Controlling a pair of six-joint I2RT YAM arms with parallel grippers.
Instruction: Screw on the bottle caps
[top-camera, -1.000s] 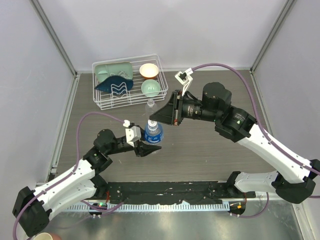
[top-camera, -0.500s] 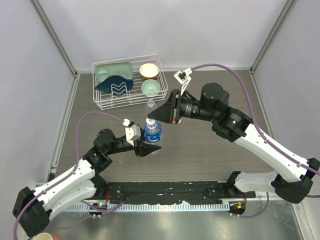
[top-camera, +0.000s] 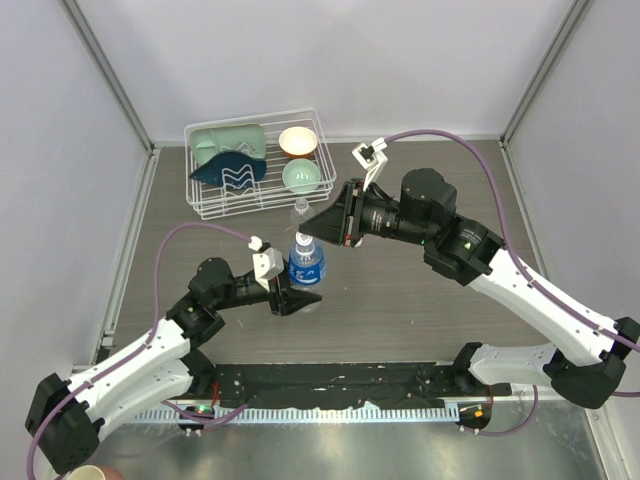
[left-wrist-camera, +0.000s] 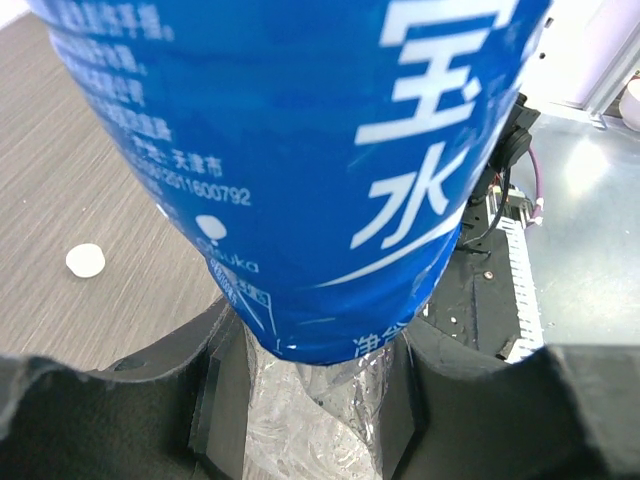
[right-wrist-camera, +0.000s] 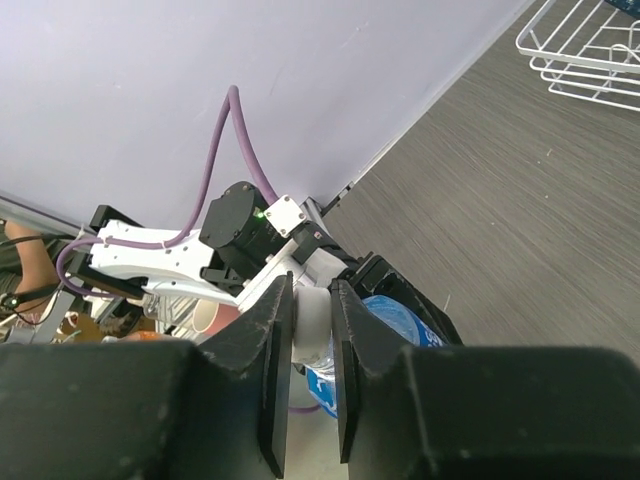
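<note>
Blue-labelled clear plastic bottle (top-camera: 306, 266) is upright over the grey wood-grain surface (top-camera: 400, 300), its lower body clamped between the left fingers (left-wrist-camera: 215, 385). The right fingers (right-wrist-camera: 268, 370) pinch a small white screw cap (right-wrist-camera: 311, 318) over its neck. A second white cap (left-wrist-camera: 85, 260) lies loose nearby.

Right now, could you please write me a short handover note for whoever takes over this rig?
Grippers: the left gripper is shut on the blue-label bottle, holding it upright. The right gripper is shut on a white cap at that bottle's neck; how far it is threaded cannot be seen.
Other things: the plain bottle stands near the wire basket. The second cap lies loose on the table.
Done: first cap brought to its bottle.
Left: tighten it, then cap the plain bottle.
</note>
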